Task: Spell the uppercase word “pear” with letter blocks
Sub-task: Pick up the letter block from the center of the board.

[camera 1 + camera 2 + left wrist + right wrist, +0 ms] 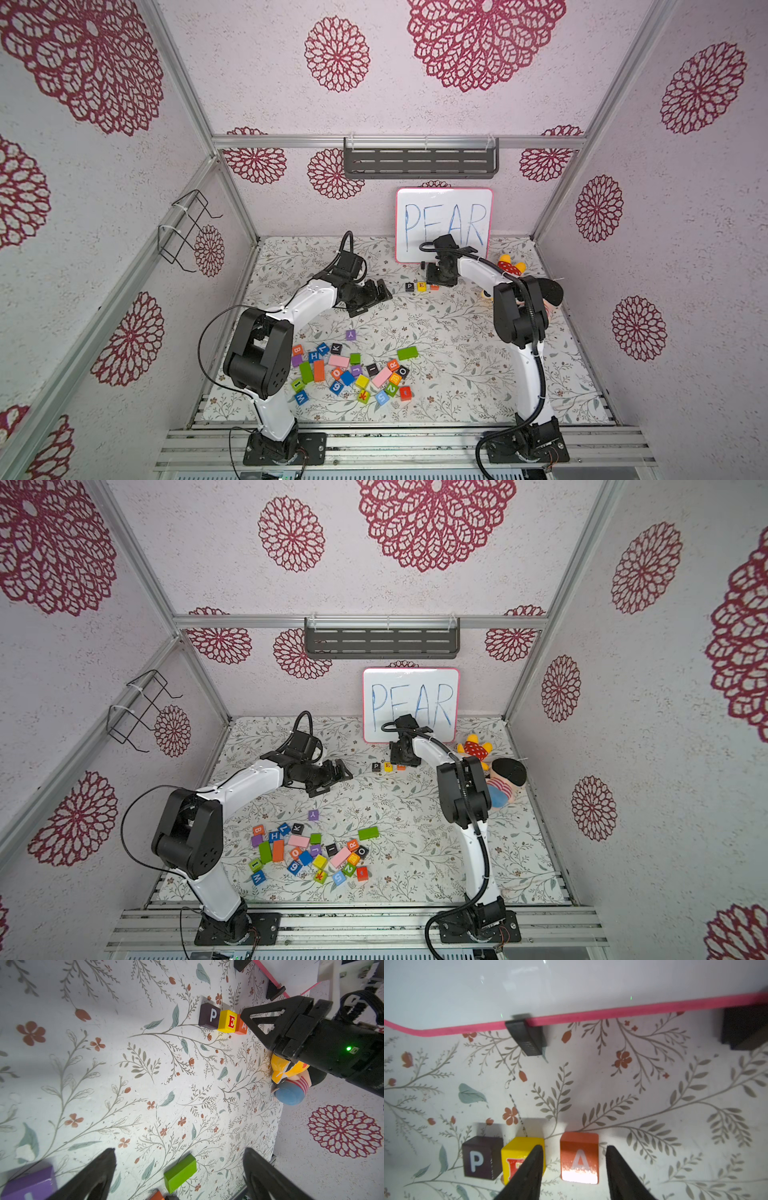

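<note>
surface: floral table cover (457,332) inside a booth of pale walls (374,104) printed with dark red rosettes.
whiteboard: we see it (444,224) propped upright at the far edge, pink-rimmed, with the word pear in blue marker capitals.
row: p block (480,1157), e block (519,1153) and a block (579,1157) stand in that order on the cover, just in front of the whiteboard, letters up; p and e touch, and we see a narrow gap between e and a.
r block: it (393,365) lies well apart from the row, letter up, in the loose pile (349,370) of coloured blocks near the front edge.
right gripper: it (574,1147) hangs over the a block with its fingers (529,1172) on either side of the cube, narrowly parted; we see bare cover between each finger and the block, so nothing is gripped.
left gripper: it (179,1150) hovers between the row and the pile, fingers spread wide and holding nothing; a plain green block (180,1172) lies on the cover near it.
plush doll: it (505,781) lies by the right wall, beside the right arm's elbow.
</note>
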Controlling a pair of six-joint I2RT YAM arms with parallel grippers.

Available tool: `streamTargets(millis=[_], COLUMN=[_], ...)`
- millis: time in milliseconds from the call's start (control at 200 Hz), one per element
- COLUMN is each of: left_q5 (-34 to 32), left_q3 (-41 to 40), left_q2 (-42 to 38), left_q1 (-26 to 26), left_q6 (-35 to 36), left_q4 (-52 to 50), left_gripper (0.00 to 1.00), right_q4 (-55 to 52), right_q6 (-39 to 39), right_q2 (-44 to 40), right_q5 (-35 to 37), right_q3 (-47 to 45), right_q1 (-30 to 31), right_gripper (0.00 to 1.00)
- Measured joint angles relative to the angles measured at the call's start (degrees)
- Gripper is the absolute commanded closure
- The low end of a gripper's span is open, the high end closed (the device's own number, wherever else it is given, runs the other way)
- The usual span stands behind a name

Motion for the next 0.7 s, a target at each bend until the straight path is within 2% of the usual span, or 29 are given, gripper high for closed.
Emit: streamTargets(millis=[275, 701], left_q5=[0.04, -1.84], left_q3=[-0.02, -5.07], left_q2=[-2.27, -9.6], left_q1=[0.02, -1.53], left_q6=[0.07, -1.73], left_q4=[-2.23, -2.47], left_gripper=[0.02, 0.02], right_q4=[5.03, 9.66], right_q6=[0.0, 0.0], right_q2=[-17.09, -34.01], right_q5=[0.09, 3.17], right_q3=[-15.56, -36.72], right_q1=[2.14, 13.05], right_gripper=[0.43, 0.38])
